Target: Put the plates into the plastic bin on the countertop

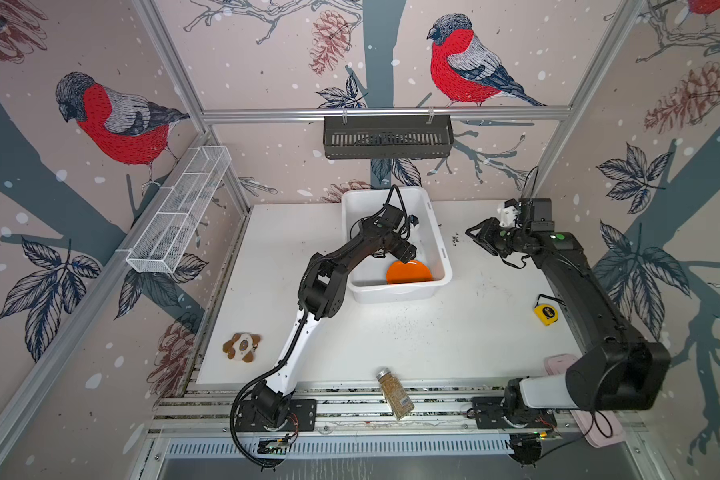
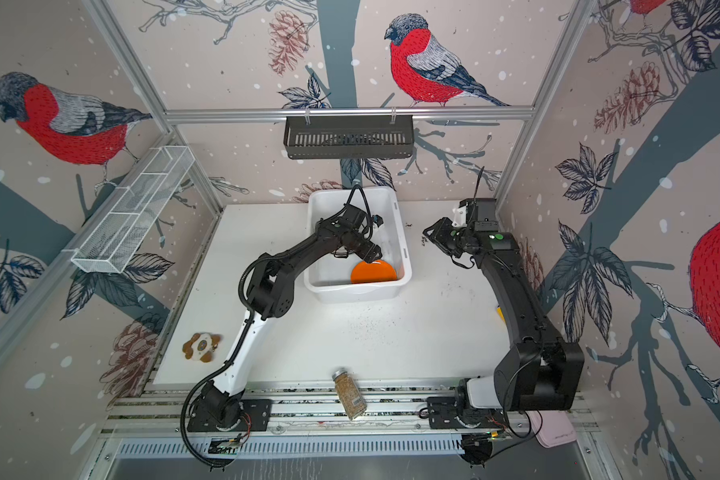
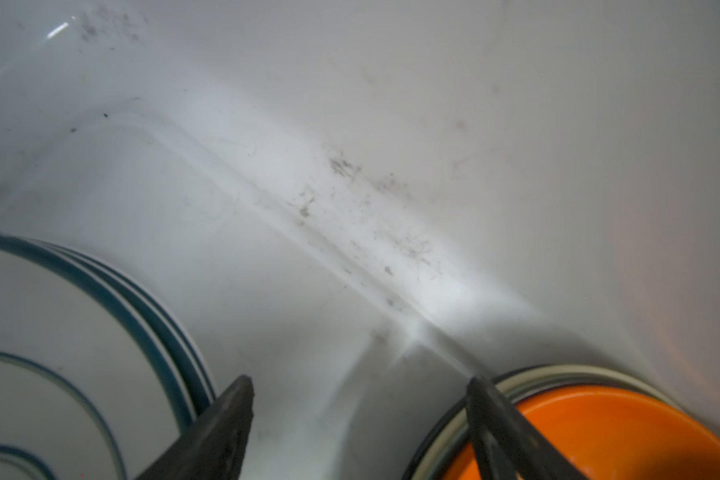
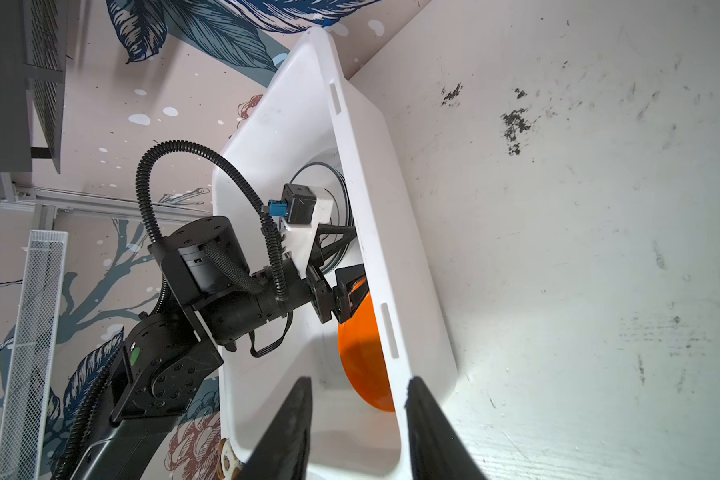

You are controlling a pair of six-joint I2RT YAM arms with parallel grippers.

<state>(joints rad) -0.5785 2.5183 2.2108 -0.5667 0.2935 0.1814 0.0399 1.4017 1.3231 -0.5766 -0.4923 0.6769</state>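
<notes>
The left gripper (image 3: 358,380) is down inside the bin (image 1: 395,293), its 2 fingers spread wide with only bare bin floor between them. It holds nothing. One finger (image 3: 512,432) crosses over the edge of the orange plate (image 3: 620,432); I cannot tell whether it touches. That plate lies on top of a stack, with a cream rim (image 3: 558,372) and a dark rim showing under it. Just beside the other finger is a white plate with blue rings (image 3: 38,332), and more blue-edged rims lie beneath it.

In both top views the orange plate (image 1: 410,272) sits in the bin's 5 o'clock corner, and the bin stands at 12 o'clock on the countertop (image 1: 412,345).

The right gripper (image 1: 474,235) hangs at 3 o'clock from the bin, apart from it, fingers partly spread and empty.

A tape measure (image 1: 546,313) lies at 4 o'clock, a spice jar (image 1: 395,392) at 6 o'clock on the front edge, and a brown and white toy (image 1: 242,345) at 8 o'clock.
</notes>
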